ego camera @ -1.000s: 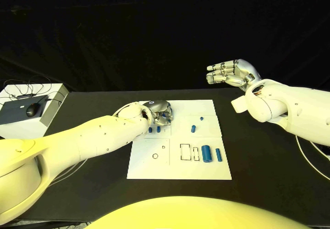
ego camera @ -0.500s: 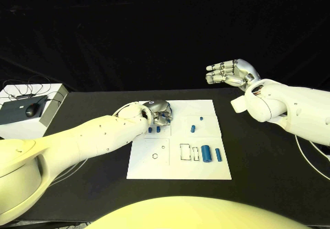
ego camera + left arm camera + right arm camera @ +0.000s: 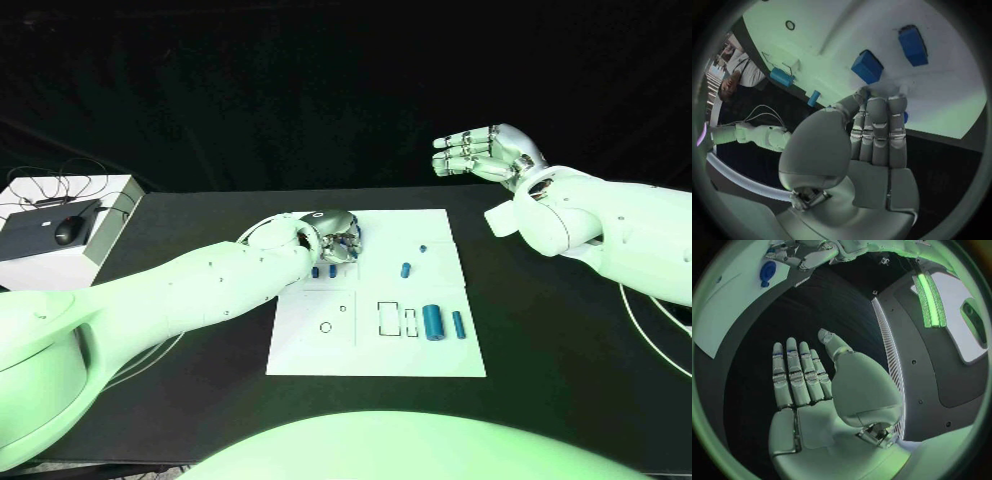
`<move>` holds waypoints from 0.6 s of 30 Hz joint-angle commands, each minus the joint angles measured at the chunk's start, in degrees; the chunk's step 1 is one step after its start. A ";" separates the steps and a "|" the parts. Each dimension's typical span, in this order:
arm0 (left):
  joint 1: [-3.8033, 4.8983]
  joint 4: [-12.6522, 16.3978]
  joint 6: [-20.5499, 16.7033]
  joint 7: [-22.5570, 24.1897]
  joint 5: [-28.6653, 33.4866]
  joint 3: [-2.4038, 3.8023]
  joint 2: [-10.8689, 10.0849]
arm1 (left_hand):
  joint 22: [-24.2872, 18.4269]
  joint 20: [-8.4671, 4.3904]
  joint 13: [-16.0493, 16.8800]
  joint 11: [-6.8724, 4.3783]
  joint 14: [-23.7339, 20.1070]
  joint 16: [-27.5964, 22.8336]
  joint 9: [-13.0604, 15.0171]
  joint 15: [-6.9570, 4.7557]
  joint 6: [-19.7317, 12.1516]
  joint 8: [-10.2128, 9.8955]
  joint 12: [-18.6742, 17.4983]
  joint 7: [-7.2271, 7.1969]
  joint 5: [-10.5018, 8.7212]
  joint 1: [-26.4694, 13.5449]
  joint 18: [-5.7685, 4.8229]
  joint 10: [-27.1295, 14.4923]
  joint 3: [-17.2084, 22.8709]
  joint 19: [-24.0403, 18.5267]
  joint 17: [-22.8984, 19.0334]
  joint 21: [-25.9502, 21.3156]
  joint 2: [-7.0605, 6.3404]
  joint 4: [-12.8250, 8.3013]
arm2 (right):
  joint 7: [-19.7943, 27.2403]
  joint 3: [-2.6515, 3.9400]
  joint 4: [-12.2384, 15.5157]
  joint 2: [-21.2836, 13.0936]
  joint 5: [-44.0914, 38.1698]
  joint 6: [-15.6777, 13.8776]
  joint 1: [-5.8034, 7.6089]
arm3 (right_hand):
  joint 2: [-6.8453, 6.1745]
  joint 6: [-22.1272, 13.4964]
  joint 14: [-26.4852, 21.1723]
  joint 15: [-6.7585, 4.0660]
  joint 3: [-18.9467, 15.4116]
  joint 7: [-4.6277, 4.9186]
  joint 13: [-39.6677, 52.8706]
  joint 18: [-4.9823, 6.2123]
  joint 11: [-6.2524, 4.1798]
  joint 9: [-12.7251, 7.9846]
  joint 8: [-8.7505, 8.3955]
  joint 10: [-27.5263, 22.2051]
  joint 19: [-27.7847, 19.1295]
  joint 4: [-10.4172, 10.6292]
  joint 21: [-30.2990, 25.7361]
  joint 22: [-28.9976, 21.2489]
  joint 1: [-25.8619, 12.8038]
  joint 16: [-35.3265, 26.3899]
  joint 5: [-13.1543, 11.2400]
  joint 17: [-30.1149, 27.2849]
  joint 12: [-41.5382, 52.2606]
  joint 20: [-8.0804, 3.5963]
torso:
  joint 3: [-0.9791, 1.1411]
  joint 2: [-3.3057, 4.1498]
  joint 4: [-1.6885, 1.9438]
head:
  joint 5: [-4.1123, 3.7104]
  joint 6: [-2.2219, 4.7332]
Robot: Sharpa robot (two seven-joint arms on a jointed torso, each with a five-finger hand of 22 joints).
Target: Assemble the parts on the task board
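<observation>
1. Head view: I see the fingers of the left hand (image 3: 335, 238) curled down over the far left part of the task board (image 3: 378, 340), tips at the surface beside two small blue parts (image 3: 325, 270); I cannot tell whether they pinch anything. The right hand (image 3: 483, 152) is raised off the table at about 1 o'clock from the board, fingers loosely bent, holding nothing. More blue parts (image 3: 443, 324) lie at the board's 4 o'clock side, with a smaller one (image 3: 405, 268) near its middle.
2. Left wrist view: the left hand's fingers (image 3: 878, 125) are bent and together, tips on the white board, just beside a blue part (image 3: 867, 66); another blue part (image 3: 912, 45) sits close by.
3. Right wrist view: the right hand's fingers (image 3: 795, 372) are extended and relaxed over the black table (image 3: 823, 305), grasping nothing.
</observation>
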 commanded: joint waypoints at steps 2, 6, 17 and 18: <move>-0.06 0.46 -1.13 1.16 0.71 -0.01 -0.07 | 2.72 -0.55 0.12 0.24 0.10 -0.39 0.05 -0.45 0.80 -0.08 0.24 -0.05 -0.12 -0.27 -0.37 1.07 -0.26 -0.09 0.06 0.69 0.90 -0.65 | 0.66 0.04 0.04 0.04 -0.25 0.43 0.00 | -0.01 0.29 0.11 -0.10 0.38 -0.11 0.04 0.27 -0.21 0.02 -0.15 0.11 -0.09 0.09 0.11 -0.08 -0.44 -0.17 0.15 -0.07 -0.09 -0.28 | 0.02 0.01 -0.01 | 0.07 0.00; -0.08 0.84 -2.08 1.51 1.01 0.01 -0.23 | 2.68 -0.65 0.11 0.20 0.15 -0.57 0.04 -0.49 0.93 -0.08 0.23 -0.06 -0.12 -0.36 -0.48 1.13 -0.54 -0.20 0.12 0.94 1.16 -0.96 | 0.67 0.04 0.02 0.05 -0.25 0.45 -0.01 | -0.01 0.29 0.11 -0.10 0.38 -0.11 0.04 0.27 -0.21 0.02 -0.15 0.11 -0.09 0.09 0.11 -0.08 -0.44 -0.17 0.15 -0.07 -0.09 -0.28 | 0.02 0.03 0.01 | 0.04 0.00; -0.12 3.68 -3.14 1.71 1.80 1.34 -2.19 | 2.67 -0.62 0.10 0.27 0.22 -0.57 0.04 -0.46 0.77 -0.10 0.22 0.02 -0.11 -0.48 -0.41 0.96 -0.61 -0.16 0.22 1.14 1.14 -1.07 | 0.68 0.04 -0.10 0.00 -0.25 0.51 -0.06 | -0.01 0.29 0.11 -0.10 0.38 -0.11 0.04 0.27 -0.21 0.02 -0.15 0.11 -0.09 0.09 0.11 -0.08 -0.44 -0.17 0.15 -0.07 -0.09 -0.28 | 0.03 0.02 0.06 | 0.01 0.00; -0.12 4.23 -3.05 1.63 1.92 1.64 -2.61 | 2.65 -0.58 0.10 0.30 0.17 -0.62 0.04 -0.44 0.70 -0.10 0.23 0.04 -0.12 -0.52 -0.36 0.87 -0.62 -0.21 0.24 1.10 1.11 -1.09 | 0.68 0.04 -0.11 -0.01 -0.25 0.53 -0.08 | -0.01 0.29 0.11 -0.10 0.38 -0.11 0.04 0.27 -0.21 0.02 -0.15 0.11 -0.09 0.09 0.11 -0.08 -0.44 -0.17 0.15 -0.07 -0.09 -0.28 | 0.05 0.00 0.06 | 0.02 0.00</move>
